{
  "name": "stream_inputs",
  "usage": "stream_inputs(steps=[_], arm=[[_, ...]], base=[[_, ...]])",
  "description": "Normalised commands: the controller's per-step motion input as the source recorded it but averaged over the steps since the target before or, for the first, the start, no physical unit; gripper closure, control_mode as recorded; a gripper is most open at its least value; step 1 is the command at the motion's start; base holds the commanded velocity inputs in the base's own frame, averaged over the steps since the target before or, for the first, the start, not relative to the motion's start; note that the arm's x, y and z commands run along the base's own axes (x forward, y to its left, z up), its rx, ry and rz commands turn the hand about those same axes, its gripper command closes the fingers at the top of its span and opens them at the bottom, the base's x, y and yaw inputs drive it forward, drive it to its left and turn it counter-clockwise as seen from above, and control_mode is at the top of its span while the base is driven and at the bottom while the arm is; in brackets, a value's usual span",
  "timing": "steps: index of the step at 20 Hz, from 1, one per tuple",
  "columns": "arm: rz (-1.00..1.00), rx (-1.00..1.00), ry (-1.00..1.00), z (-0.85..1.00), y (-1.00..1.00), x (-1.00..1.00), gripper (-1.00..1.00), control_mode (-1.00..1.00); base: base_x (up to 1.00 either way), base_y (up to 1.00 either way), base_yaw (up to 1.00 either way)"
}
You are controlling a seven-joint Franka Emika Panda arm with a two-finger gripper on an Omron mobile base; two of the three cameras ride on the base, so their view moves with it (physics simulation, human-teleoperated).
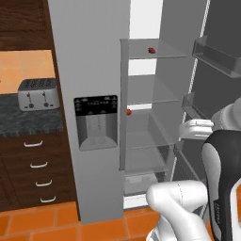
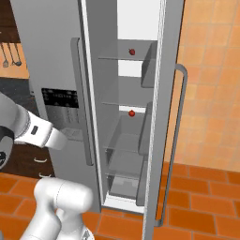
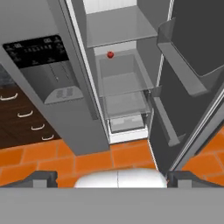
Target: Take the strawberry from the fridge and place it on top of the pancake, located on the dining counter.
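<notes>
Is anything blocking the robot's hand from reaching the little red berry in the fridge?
Nothing visible does. The fridge has its right door swung open, and the strawberry sits on a clear shelf. The open gripper points toward it from outside, with only open space between them. A second red thing sits on a higher shelf.

The fridge (image 1: 94, 70) stood with its right door (image 3: 192, 65) swung wide, leaving a tall, narrow opening between the shut left door (image 2: 51, 70) and the open one. Clear shelves (image 1: 155, 54) cut that opening into stacked bays, each open at the front. The open door's bins (image 1: 216, 56) jutted inward along the right side and pinched the way in. A small red fruit (image 3: 110, 54) sat at the back left of a middle shelf; another red berry (image 1: 151, 50) lay farther forward on the top shelf. The orange floor (image 3: 65, 159) in front was bare.
</notes>
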Motion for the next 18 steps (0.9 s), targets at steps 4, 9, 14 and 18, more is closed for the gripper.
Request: stream_inputs(steps=[4, 9, 14, 18], arm=[[-0.02, 0.00, 0.00, 0.01, 0.02, 0.05, -1.00, 1.00], [0.00, 0.00, 0.00, 0.00, 0.00, 0.00, -1.00, 1.00], [0.00, 0.00, 0.00, 0.00, 0.00, 0.00, -1.00, 1.00], [0.00, 0.00, 0.00, 0.00, 0.00, 0.00, -1.00, 1.00]], base=[[0.26, 0.00, -0.03], [0.63, -0.17, -0.03], [0.81, -0.32, -0.01], [0.91, -0.28, -0.02]])
